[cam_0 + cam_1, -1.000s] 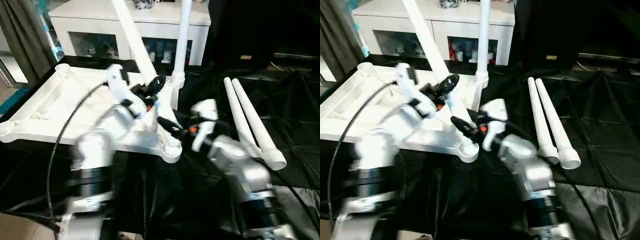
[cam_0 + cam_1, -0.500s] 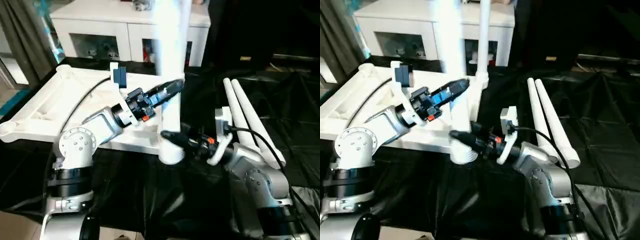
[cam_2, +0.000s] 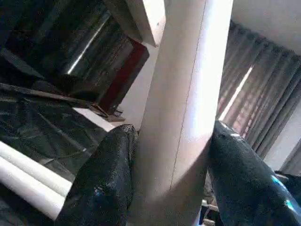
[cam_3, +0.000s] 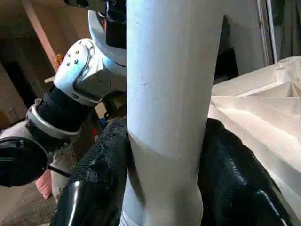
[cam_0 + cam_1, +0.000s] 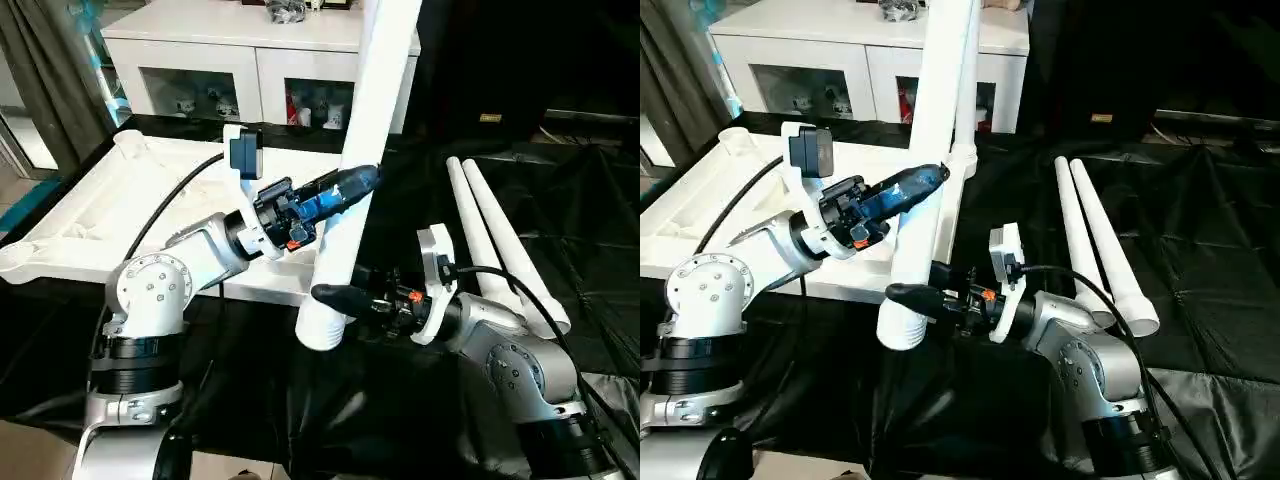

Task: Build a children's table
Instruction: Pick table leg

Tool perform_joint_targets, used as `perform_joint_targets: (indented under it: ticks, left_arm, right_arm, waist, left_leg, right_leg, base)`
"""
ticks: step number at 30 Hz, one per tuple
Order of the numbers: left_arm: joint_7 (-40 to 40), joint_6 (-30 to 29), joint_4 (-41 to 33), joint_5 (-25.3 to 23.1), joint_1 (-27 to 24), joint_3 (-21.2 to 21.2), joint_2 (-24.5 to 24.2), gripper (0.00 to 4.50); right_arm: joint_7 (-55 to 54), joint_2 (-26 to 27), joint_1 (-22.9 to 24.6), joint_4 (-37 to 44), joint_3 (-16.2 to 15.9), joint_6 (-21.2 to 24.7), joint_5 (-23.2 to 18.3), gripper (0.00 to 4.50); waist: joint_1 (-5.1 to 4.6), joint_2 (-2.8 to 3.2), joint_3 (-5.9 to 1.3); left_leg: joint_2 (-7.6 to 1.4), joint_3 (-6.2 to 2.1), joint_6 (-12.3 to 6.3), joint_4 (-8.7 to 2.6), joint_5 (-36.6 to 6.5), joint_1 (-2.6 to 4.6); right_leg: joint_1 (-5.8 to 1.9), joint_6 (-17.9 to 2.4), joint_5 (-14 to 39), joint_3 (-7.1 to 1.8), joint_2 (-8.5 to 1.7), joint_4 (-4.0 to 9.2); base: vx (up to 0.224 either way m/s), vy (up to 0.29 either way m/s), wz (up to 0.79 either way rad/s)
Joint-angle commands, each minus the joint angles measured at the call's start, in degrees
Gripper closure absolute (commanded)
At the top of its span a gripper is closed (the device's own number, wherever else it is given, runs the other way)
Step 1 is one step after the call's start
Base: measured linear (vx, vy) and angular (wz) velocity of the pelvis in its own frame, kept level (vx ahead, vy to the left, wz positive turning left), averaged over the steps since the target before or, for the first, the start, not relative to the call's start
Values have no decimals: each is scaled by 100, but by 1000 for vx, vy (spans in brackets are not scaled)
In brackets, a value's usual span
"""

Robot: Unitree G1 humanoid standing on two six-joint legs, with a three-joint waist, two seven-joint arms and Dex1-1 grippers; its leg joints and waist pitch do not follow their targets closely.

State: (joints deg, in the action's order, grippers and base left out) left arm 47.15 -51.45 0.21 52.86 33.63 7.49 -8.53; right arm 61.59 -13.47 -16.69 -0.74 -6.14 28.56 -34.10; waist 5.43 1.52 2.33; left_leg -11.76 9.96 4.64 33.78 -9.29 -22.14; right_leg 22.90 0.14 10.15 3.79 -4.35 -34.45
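The children's table top lies upside down on the black cloth, ribbed side up. Both grippers hold one long white leg nearly upright, its top leaning right and its lower end hanging just off the top's near corner. My left gripper is shut on the leg's middle, with black fingers pressed against both sides. Lower down, my right gripper is shut on it near the end, its fingers against the tube. Another leg stands in the far corner socket. Two more legs lie side by side at right.
A white cabinet with glass doors stands behind the black-draped table. Grey curtains hang at the left. The left arm's black cable loops over the table top.
The held leg has swung from leaning back-left to nearly upright, now leaning right. Its lower end has moved forward off the near corner. Both arms have shifted with it.
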Motion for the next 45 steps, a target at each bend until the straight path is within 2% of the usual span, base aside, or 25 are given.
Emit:
perform_joint_targets:
  ticks: [1,4,5,7,8,9,10,12,13,16,17,19,24,28,29,30,32,35,37,38,41,42,44,45]
  left_arm:
    - [42,73,-255,-4,42,-148,68,239]
    - [-149,234,-256,-117,50,-107,110,242]
    - [-256,341,-271,-200,52,-99,123,243]
    - [-495,551,-310,-432,63,-121,150,243]
    - [-501,557,-311,-438,64,-122,150,243]
    - [-712,769,-348,-655,71,-139,207,243]
    - [-995,992,-379,-887,88,-130,292,246]
    - [-1464,1317,-361,-1212,144,-71,440,249]
    - [-1464,1317,-361,-1212,144,-71,440,251]
    - [-2060,1622,-315,-1550,198,-22,596,261]
    - [-2366,1796,-319,-1794,202,-51,654,261]
    - [-2605,1845,-365,-1928,185,-60,712,265]
    - [-2841,1935,-410,-2197,159,-157,735,268]
    - [-2969,1961,-340,-2429,155,-287,644,268]
    - [-2879,1824,-344,-2372,145,-349,581,212]
    - [-2779,1783,-349,-2335,135,-386,546,198]
    - [-2640,1693,-366,-2269,104,-433,490,200]
    - [-2221,1523,-291,-2063,90,-451,347,156]
    - [-2072,1493,-260,-1983,99,-443,307,157]
    - [-1349,1262,-292,-1377,68,-346,235,157]
    - [-183,926,-467,-602,-71,-374,3,128]
    - [0,808,-458,-453,-76,-359,-43,121]
    - [170,710,-395,-284,-43,-284,-43,120]
    - [385,488,-258,115,66,-68,0,120]
  right_arm:
    - [-246,-51,-65,-159,-36,-41,255,264]
    - [-463,8,-149,-249,4,-163,412,264]
    - [-581,51,-210,-310,46,-107,424,229]
    - [-704,109,-270,-275,66,-129,433,194]
    - [-706,110,-272,-274,66,-130,433,191]
    - [-861,176,-299,-235,43,-319,561,191]
    - [-1181,303,-348,-229,24,-543,772,171]
    - [-1652,504,-452,-303,36,-595,951,153]
    - [-1652,504,-452,-303,36,-595,951,151]
    - [-2393,763,-655,-576,72,-539,1207,151]
    - [-2719,886,-749,-735,61,-507,1336,151]
    - [-2828,950,-784,-825,21,-469,1394,167]
    - [-2936,1027,-834,-933,-55,-492,1551,221]
    - [-2813,999,-902,-959,-159,-523,1566,241]
    - [-2691,975,-917,-949,-184,-527,1500,249]
    - [-2591,952,-925,-931,-201,-530,1461,249]
    - [-2394,898,-905,-852,-237,-510,1381,252]
    - [-1688,650,-814,-516,-285,-351,1028,253]
    - [-1498,568,-787,-427,-284,-285,911,253]
    - [-995,371,-711,-217,-228,-62,529,253]
    - [-460,176,-667,-78,-114,198,110,254]
    - [-380,127,-673,-74,-104,243,69,254]
    - [-204,14,-658,-25,-118,323,-2,254]
    - [104,-192,-606,118,-154,472,-155,254]
  waist:
    - [18,-59,-343]
    - [24,-57,-339]
    - [10,-59,-338]
    - [6,-56,-335]
    - [2,-61,-333]
    - [8,-68,-334]
    - [-6,-78,-339]
    - [-18,-80,-332]
    - [-23,-79,-336]
    - [-33,-74,-347]
    - [-42,-103,-343]
    - [-39,-87,-348]
    - [-22,-110,-360]
    - [-21,-109,-359]
    - [-23,-112,-357]
    - [-16,-102,-354]
    - [-14,-112,-352]
    - [-7,-129,-345]
    - [-5,-126,-343]
    - [-1,-142,-340]
    - [25,-137,-347]
    - [21,-110,-347]
    - [4,-120,-336]
    - [3,-90,-328]
  left_leg:
    - [-105,-23,-134,-406,-1213,86]
    - [-105,-24,-121,-406,-1224,82]
    - [-104,-26,-102,-408,-1258,88]
    - [-115,-27,-91,-411,-1286,92]
    - [-109,-27,-79,-411,-1270,86]
    - [-120,-29,-65,-418,-1242,88]
    - [-112,-26,-42,-409,-1211,83]
    - [-113,-28,-10,-418,-1206,80]
    - [-108,-32,6,-415,-1198,82]
    - [-106,-29,9,-411,-1183,89]
    - [-103,-27,10,-412,-1146,80]
    - [-107,-28,26,-413,-1146,92]
    - [-104,-16,-28,-390,-957,83]
    - [-107,-20,-50,-389,-926,81]
    - [-104,-18,-50,-388,-954,78]
    - [-103,-15,-43,-386,-982,84]
    - [-103,-15,-51,-384,-1021,86]
    - [-103,-9,-85,-381,-1046,96]
    - [-108,-14,-103,-383,-1035,89]
    - [-95,-1,-117,-372,-1029,98]
    - [-89,1,-202,-360,-958,97]
    - [-99,-2,-208,-365,-984,89]
    - [-96,0,-194,-368,-1038,91]
    - [-94,1,-164,-365,-1127,101]
  right_leg:
    - [-279,-966,1370,-212,-307,407]
    - [-277,-960,1417,-212,-317,406]
    - [-271,-955,1471,-208,-315,414]
    - [-271,-938,1483,-213,-318,415]
    - [-273,-901,1475,-214,-308,417]
    - [-270,-869,1471,-219,-316,418]
    - [-269,-838,1454,-217,-317,416]
    - [-263,-823,1473,-217,-313,419]
    - [-266,-830,1470,-214,-314,410]
    - [-260,-820,1369,-221,-304,396]
    - [-262,-822,1318,-220,-305,403]
    - [-261,-806,1284,-221,-303,389]
    - [-271,-873,850,-229,-299,351]
    - [-284,-916,674,-228,-297,327]
    - [-288,-938,688,-228,-300,325]
    - [-284,-946,728,-230,-301,330]
    - [-289,-945,768,-230,-299,330]
    - [-299,-958,819,-231,-292,335]
    - [-291,-987,801,-231,-299,331]
    - [-298,-1024,809,-231,-296,326]
    - [-298,-1165,749,-225,-293,303]
    - [-292,-1207,730,-224,-289,292]
    - [-290,-1238,752,-220,-287,306]
    - [-292,-1237,861,-223,-287,314]
  base:
    - [0,0,0]
    - [0,0,0]
    - [0,0,0]
    - [0,0,0]
    - [0,0,0]
    - [0,0,0]
    - [0,0,0]
    - [0,0,0]
    - [0,0,0]
    - [0,0,0]
    - [0,0,0]
    - [0,0,0]
    - [0,0,0]
    - [0,0,0]
    - [0,0,0]
    - [0,0,0]
    - [0,0,0]
    - [0,0,0]
    - [0,0,0]
    - [0,0,0]
    - [0,0,0]
    - [0,0,0]
    - [0,0,0]
    - [0,0,0]
